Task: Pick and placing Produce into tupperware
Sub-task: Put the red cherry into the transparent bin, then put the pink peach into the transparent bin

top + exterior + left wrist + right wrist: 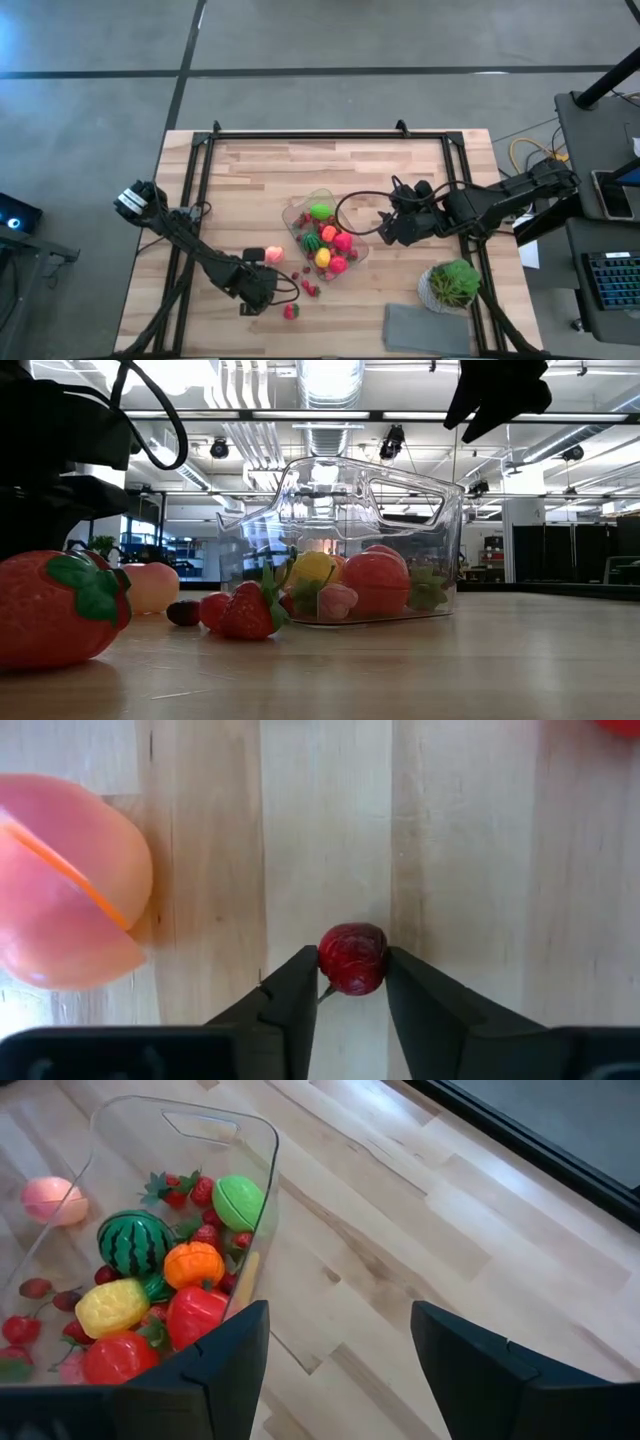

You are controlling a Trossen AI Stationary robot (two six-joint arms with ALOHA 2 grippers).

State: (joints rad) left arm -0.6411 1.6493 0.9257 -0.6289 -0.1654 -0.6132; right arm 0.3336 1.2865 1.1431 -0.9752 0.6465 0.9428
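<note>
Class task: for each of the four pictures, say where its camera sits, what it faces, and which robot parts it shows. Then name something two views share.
High: overhead, facing down on table, both arms.
Low: at tabletop height, facing tupperware; arm parts hang above.
Left wrist: looks down on left gripper, jaws around dark red berry, beside a peach.
Right wrist: behind right gripper, jaws apart, beside the tupperware.
Shared: peach shows in left wrist and high views.

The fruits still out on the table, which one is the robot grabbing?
The tiny dark red berry, sitting between the left gripper fingers. The pink peach beside it is much bigger and untouched.
</note>
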